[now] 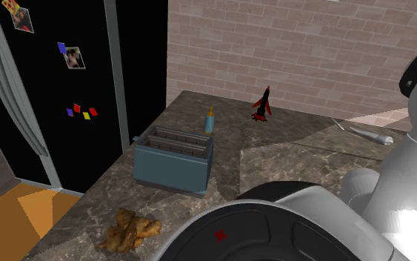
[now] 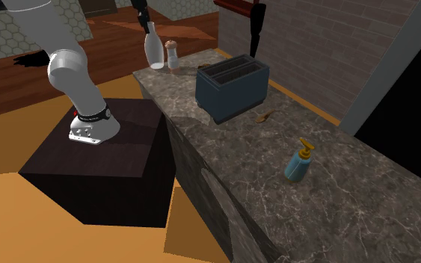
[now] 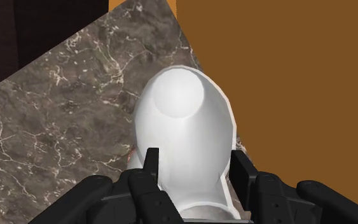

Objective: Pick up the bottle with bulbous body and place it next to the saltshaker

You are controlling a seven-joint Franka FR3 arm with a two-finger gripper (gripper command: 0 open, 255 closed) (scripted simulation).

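Note:
A white bottle with a bulbous body [image 2: 155, 52] stands upright at the far end of the marble counter [image 2: 328, 194], close beside the small saltshaker [image 2: 173, 54]. My black gripper [image 2: 144, 16] comes down on the bottle's neck from above. In the wrist view the gripper [image 3: 193, 162] is shut on the white bottle [image 3: 184, 121], one finger [image 3: 151, 167] on each side of it. I cannot tell whether the bottle's base touches the counter. The counter's corner and the brown floor lie just past the bottle.
A blue-grey toaster [image 1: 173, 159] [image 2: 231, 88] sits mid-counter. Beyond it are a blue soap dispenser [image 1: 209, 120] [image 2: 300, 162], a red-and-black object [image 1: 263, 104], a ginger root [image 1: 129, 230] and a silver utensil [image 1: 362, 132]. The dark stand [image 2: 104, 161] is beside the counter.

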